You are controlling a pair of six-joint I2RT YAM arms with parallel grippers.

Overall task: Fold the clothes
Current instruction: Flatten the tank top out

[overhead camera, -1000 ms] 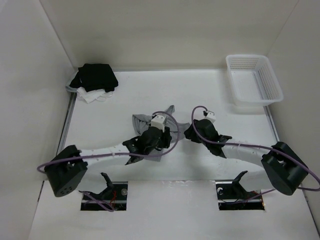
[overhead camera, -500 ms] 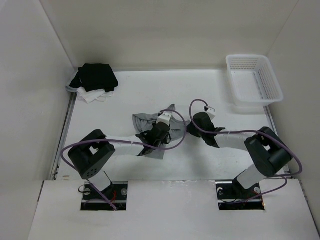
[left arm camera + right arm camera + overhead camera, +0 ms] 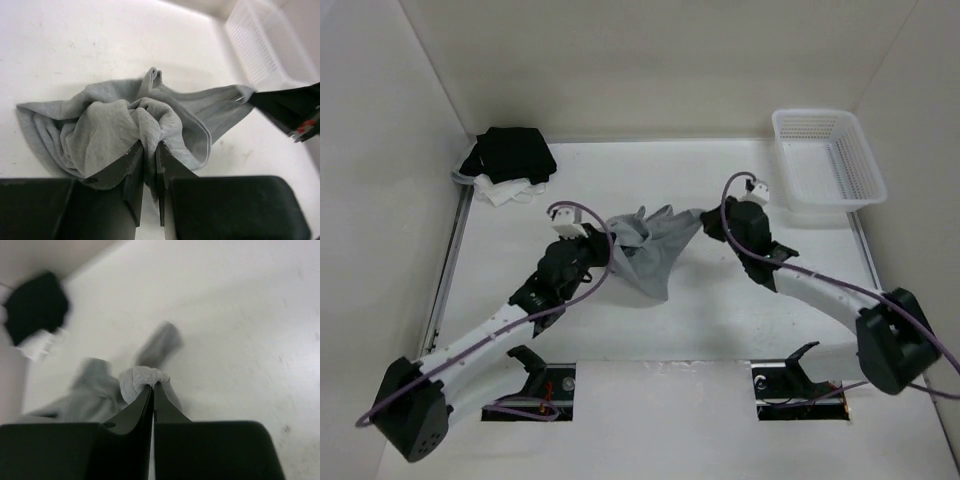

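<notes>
- My left pincer (image 3: pixel 150 147) is clamped on a thick bunch of the grey shorts (image 3: pixel 655 250). Its two fingers stand nearly together, with a ridge of knit cloth squeezed up between them.
- My right pincer (image 3: pixel 153 389) is pressed fully together and nips a small rolled fold at the edge of the same shorts. The cloth bulges out just past the fingertips.
- The shorts are near the middle of the white table (image 3: pixel 620 180), crumpled and drawn out between my two pincers. The left one grips the bunched end, and the right one holds the narrow corner that tapers off to the right.
- From above, a flap of the cloth reaches toward the near edge of the table, between my two arms, with a shadow beside it. I cannot tell whether that flap rests on the surface or hangs just clear of it.
- In the left wrist view the cloth spreads in soft folds to the left of my fingers. A small loop of hem sticks up at the far side of the heap.
- A white plastic basket (image 3: pixel 835 160) sits at the far right corner, well apart from the shorts.
- A pile of black and white clothes (image 3: pixel 510 160) sits at the far left corner by the wall, also well apart.
- The right wrist view is blurred, so the finer detail of the pinched fold is lost.
</notes>
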